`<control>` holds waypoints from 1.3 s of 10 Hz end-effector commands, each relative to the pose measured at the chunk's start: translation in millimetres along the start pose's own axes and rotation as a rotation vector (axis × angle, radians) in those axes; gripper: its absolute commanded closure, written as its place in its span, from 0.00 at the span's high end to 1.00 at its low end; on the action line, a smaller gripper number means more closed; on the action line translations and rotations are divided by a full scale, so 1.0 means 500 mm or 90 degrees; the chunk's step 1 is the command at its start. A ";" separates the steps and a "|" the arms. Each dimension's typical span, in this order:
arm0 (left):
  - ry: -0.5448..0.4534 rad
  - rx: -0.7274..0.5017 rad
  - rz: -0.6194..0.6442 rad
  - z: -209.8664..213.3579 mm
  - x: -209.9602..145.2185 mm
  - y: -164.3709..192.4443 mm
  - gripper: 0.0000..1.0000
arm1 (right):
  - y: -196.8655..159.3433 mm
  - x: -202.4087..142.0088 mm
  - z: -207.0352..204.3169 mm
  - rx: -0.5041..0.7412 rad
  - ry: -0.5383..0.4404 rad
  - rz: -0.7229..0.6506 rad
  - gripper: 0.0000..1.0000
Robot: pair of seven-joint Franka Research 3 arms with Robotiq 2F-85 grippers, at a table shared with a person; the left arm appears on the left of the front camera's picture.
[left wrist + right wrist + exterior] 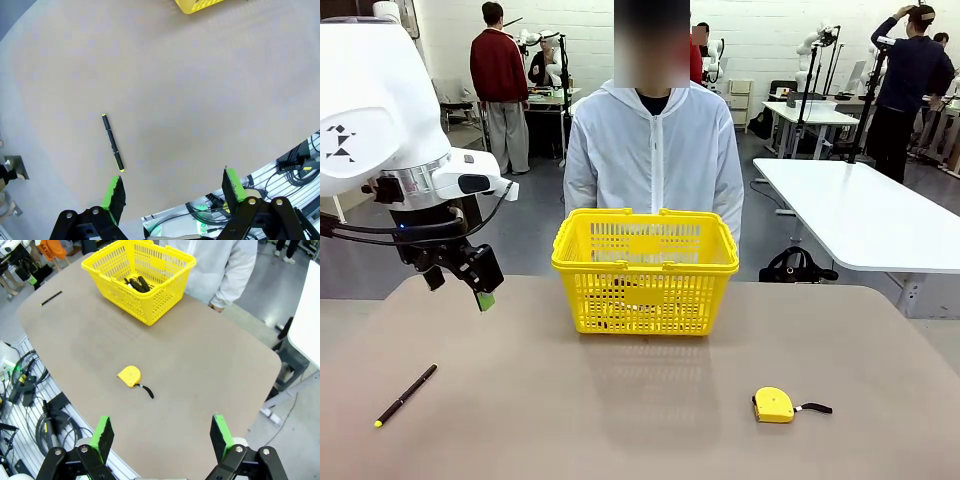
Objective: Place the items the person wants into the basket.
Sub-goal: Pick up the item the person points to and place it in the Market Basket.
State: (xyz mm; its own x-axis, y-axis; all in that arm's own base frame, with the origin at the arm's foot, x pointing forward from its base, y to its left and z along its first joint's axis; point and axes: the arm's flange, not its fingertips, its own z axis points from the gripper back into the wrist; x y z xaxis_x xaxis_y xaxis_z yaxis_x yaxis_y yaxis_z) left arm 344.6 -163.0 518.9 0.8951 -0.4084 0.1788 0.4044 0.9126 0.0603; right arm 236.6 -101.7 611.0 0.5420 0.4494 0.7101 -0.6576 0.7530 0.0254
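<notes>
Across the tan table (620,420) the basket (645,270) stands before the person (655,150), dark slim items (137,284) already inside, light, stiff things best pinched mid-barrel, while the left gripper (172,192) and right gripper (160,437) hang wide and empty.

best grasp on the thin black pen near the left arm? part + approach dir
Grip the thin black pen mid-barrel, coming straight down from above with the left gripper, its open fingers turned across the barrel. It lies flat on the table with bare surface all round, so only the two long sides offer a pinch. Mid-barrel should keep the slim, long shape from tipping.
</notes>
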 end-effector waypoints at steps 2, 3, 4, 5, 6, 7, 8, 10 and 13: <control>-0.024 -0.118 -0.052 0.044 -0.084 0.057 1.00 | -0.002 0.002 -0.001 0.002 0.005 -0.002 1.00; -0.041 -0.193 -0.116 0.092 -0.136 0.129 1.00 | -0.002 0.002 -0.001 0.002 0.005 -0.002 1.00; -0.081 -0.239 -0.167 0.134 -0.156 0.201 1.00 | -0.002 0.002 -0.001 0.002 0.005 -0.002 1.00; -0.131 -0.290 -0.196 0.157 -0.216 0.247 1.00 | -0.002 0.002 -0.001 0.002 0.005 -0.002 1.00; -0.176 -0.312 -0.218 0.173 -0.262 0.285 1.00 | -0.002 0.002 -0.001 0.002 0.005 -0.002 1.00; -0.212 -0.327 -0.237 0.197 -0.281 0.335 1.00 | -0.002 0.002 -0.001 0.002 0.005 -0.002 1.00; -0.250 -0.331 -0.230 0.213 -0.301 0.368 1.00 | -0.002 0.002 -0.001 0.002 0.005 -0.002 1.00; -0.319 -0.335 -0.207 0.216 -0.342 0.393 1.00 | -0.002 0.002 -0.001 0.002 0.005 -0.002 1.00; -0.355 -0.357 -0.182 0.219 -0.336 0.411 1.00 | -0.002 0.002 -0.001 0.002 0.005 -0.002 1.00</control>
State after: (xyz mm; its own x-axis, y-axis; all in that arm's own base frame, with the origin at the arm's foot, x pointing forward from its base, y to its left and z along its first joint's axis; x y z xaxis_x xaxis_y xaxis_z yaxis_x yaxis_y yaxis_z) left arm 252.4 97.8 614.1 0.5970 -0.4310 0.6767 0.7569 0.5822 -0.2969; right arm 236.5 -101.8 611.1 0.5420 0.4491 0.7104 -0.6574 0.7531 0.0255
